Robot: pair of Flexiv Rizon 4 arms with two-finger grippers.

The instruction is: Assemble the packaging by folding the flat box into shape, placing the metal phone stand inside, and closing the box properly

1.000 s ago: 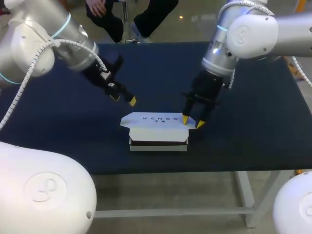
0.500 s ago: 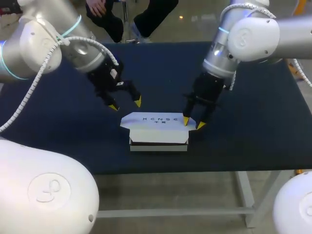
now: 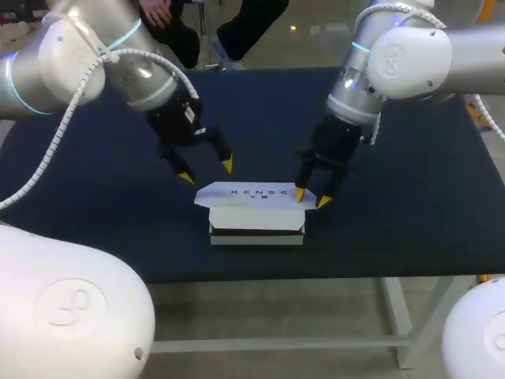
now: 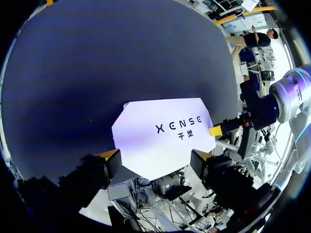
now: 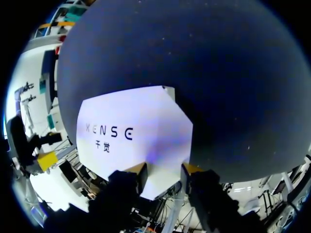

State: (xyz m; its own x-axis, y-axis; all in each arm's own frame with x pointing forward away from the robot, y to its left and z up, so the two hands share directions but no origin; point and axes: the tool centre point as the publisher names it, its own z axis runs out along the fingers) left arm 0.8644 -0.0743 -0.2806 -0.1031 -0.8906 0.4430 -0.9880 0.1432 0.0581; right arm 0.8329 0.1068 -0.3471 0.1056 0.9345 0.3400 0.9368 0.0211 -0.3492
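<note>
Head view puts the box [image 3: 256, 213] on the table [image 3: 410, 213], our right gripper [image 3: 311, 197] slightly parted on its lid; we should lower our spread left gripper [image 3: 207, 171] squarely onto the other end, pressing evenly.

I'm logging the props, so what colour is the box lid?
White, with dark lettering; the box lid shows best in the left wrist view.

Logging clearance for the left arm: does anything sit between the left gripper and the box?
Nothing visible does. The left gripper hangs open near the white box's left end; the right gripper is at its right end, off that path.
</note>
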